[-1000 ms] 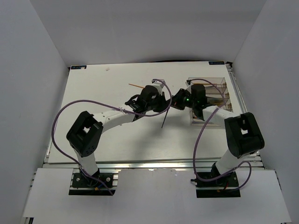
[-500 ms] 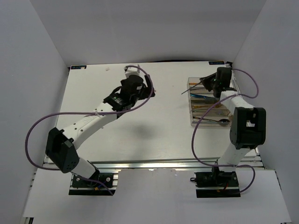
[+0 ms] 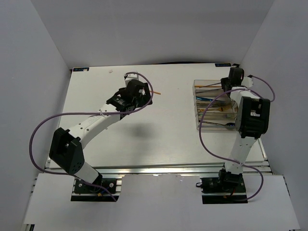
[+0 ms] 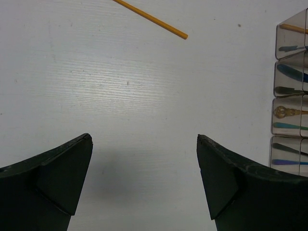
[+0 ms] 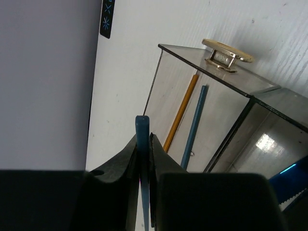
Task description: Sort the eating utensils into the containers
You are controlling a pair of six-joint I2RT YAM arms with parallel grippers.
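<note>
Right gripper (image 5: 143,144) pinches a blue stick (image 5: 142,124), perhaps a chopstick, pointing at the tray (image 5: 217,120); left gripper (image 4: 144,140) wide.

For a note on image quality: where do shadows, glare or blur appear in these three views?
Top view: even light, a soft shadow on the table, a bright strip at its near edge. Left wrist view: orange chopstick sharp, open left gripper dark. Right wrist view: glare on the clear tray wall; right gripper, shut on the blue stick, dark and blurred.
</note>
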